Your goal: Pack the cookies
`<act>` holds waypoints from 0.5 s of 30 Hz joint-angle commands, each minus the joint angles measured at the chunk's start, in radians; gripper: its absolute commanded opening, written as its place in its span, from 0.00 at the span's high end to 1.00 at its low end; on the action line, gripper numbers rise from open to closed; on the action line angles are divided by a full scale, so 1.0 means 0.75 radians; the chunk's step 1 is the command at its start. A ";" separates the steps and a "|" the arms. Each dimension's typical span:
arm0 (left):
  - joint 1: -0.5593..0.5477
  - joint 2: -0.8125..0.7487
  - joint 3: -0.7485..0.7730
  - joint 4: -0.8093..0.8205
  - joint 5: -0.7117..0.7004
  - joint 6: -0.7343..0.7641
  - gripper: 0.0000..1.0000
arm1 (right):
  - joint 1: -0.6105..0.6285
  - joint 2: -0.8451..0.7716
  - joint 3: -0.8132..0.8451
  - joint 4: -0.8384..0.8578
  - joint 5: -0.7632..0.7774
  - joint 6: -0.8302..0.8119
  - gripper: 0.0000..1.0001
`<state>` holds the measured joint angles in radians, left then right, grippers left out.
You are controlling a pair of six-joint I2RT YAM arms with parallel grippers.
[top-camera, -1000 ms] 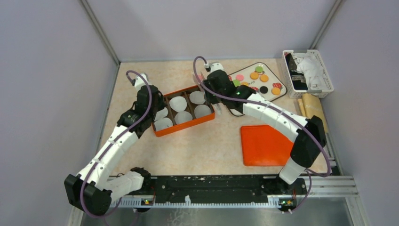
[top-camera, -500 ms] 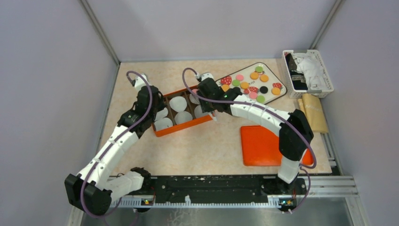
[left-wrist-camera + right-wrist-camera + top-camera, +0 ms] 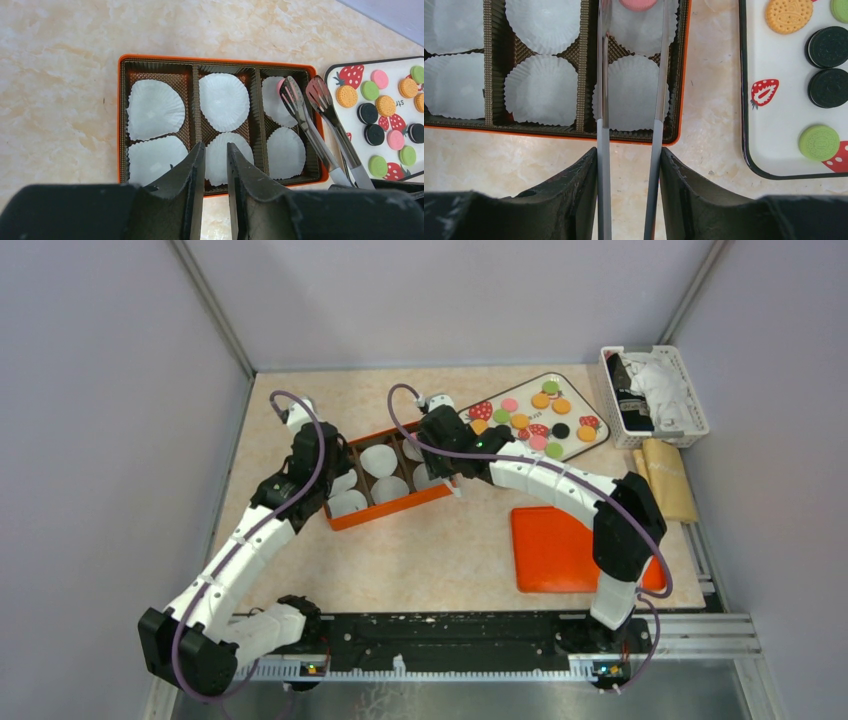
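Observation:
Cookies point(image 3: 530, 420) in orange, green, pink and black lie on a white strawberry-print tray point(image 3: 527, 383); they also show in the left wrist view point(image 3: 385, 106) and the right wrist view point(image 3: 826, 47). My right gripper point(image 3: 445, 435) point(image 3: 629, 155) is shut on metal tongs point(image 3: 603, 75) point(image 3: 310, 107). The tongs are open over a pink cookie point(image 3: 638, 4) in the far right cup of the orange box point(image 3: 390, 512) point(image 3: 120, 100) point(image 3: 681, 75). My left gripper point(image 3: 322, 465) point(image 3: 215, 150) hovers at the box's left end, nearly shut with a narrow gap, empty.
The box holds several white paper cups point(image 3: 224, 100) in brown dividers. An orange lid point(image 3: 560, 545) lies flat right of the box. A white basket point(image 3: 655, 395) with cloth and a tan roll point(image 3: 665, 475) sit at the right wall.
My right arm moved down over the box's right end, carrying the tongs and pink cookie, then stopped. The left arm has not moved.

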<state>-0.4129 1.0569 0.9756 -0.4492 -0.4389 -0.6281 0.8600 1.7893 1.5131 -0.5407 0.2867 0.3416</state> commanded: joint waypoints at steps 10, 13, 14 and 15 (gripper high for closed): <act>0.009 -0.007 -0.012 0.024 -0.013 0.019 0.70 | -0.002 -0.070 0.043 0.050 0.066 0.005 0.58; 0.009 -0.011 -0.011 0.028 -0.007 0.019 0.70 | -0.004 -0.123 0.036 0.016 0.159 0.001 0.58; 0.009 -0.010 -0.012 0.031 -0.003 0.019 0.71 | -0.005 -0.141 0.033 -0.002 0.192 0.002 0.58; 0.009 -0.010 -0.012 0.035 0.001 0.019 0.71 | -0.010 -0.161 0.027 -0.017 0.214 0.001 0.58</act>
<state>-0.4126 1.0569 0.9714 -0.4488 -0.4389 -0.6250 0.8600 1.7813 1.5131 -0.5449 0.3344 0.3412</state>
